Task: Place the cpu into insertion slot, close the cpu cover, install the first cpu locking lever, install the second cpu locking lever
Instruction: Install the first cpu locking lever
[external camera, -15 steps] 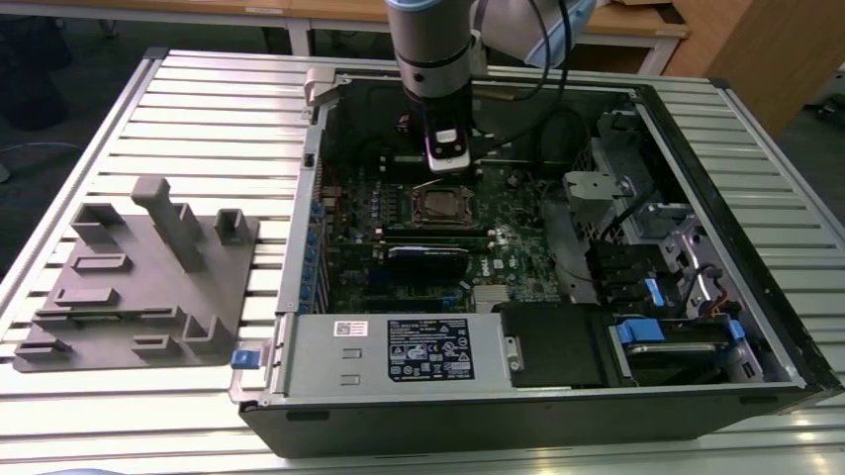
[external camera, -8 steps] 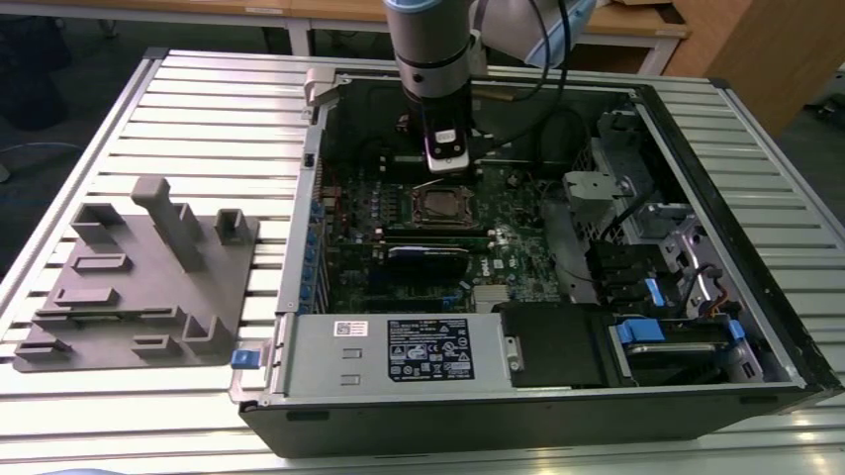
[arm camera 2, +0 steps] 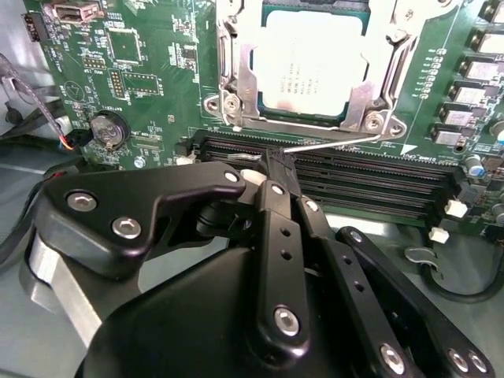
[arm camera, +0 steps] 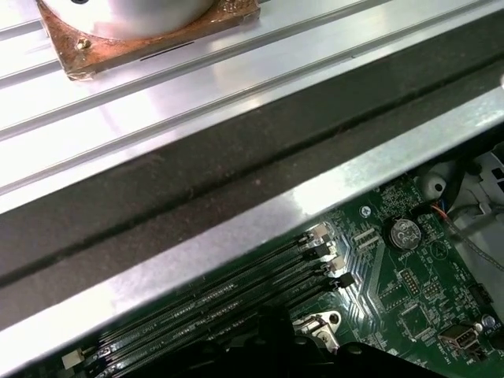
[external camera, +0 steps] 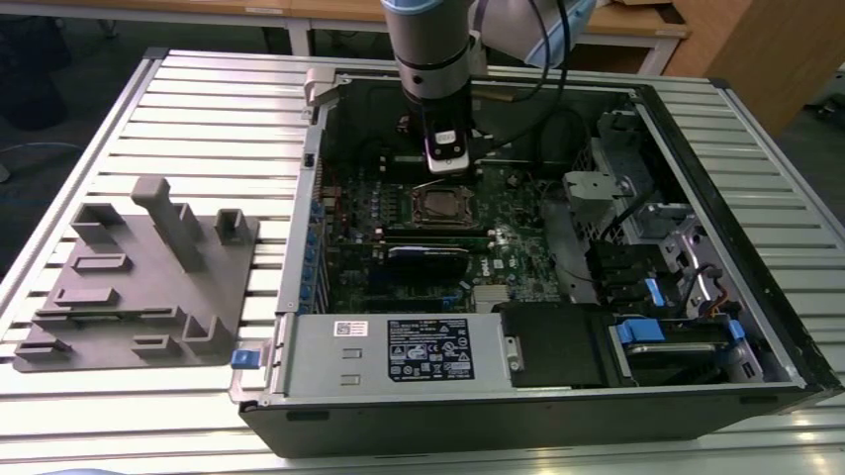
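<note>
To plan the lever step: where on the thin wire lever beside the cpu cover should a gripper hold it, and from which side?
Probably its end nearest the gripper, in the second wrist view: there the locking lever stands clear of the cpu cover, over the memory slots. Come from above, pinching across the thin rod, since it lies almost flat along the cover's edge.

The small square cpu (arm camera 2: 311, 67) has a matt silver-grey metal top; the thin silvery metal cpu cover (arm camera 2: 239, 75) framing it shines brighter; the green circuit board (arm camera 2: 150, 47) looks smooth. The black gripper (arm camera 2: 276, 164) is matt with shiny screws; in the exterior view, at nine o'clock of the black computer case (external camera: 528, 426), the grey blocky fixture (external camera: 133, 267) looks like matt plastic on a ribbed, gleaming metal table (external camera: 198, 99).
</note>
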Available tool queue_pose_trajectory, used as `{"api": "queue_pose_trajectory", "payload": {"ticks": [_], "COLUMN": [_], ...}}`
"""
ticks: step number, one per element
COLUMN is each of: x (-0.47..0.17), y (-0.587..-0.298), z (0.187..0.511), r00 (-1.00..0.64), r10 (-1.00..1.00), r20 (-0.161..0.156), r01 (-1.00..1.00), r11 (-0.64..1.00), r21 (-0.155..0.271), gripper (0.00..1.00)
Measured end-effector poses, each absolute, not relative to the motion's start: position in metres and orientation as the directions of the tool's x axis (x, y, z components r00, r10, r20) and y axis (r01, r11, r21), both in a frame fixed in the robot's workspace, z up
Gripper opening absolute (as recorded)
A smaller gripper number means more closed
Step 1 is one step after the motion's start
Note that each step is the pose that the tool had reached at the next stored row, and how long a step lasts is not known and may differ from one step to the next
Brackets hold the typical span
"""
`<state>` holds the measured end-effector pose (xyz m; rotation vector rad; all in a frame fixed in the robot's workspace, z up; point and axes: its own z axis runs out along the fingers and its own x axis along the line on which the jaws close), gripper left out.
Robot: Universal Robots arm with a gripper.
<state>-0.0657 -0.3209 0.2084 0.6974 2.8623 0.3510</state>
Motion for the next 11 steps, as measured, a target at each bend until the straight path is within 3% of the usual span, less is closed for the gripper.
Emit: {"api": "queue_pose_trajectory", "payload": {"ticks": [11], "x": [-0.0657], "y": [-0.3208], "z": [0.2002], "r00": [-0.874], "r10": [0.471], "r20": [-0.121], "r01": [0.427], "r11": [0.863], "r21": [0.271], "gripper": [0.11]}}
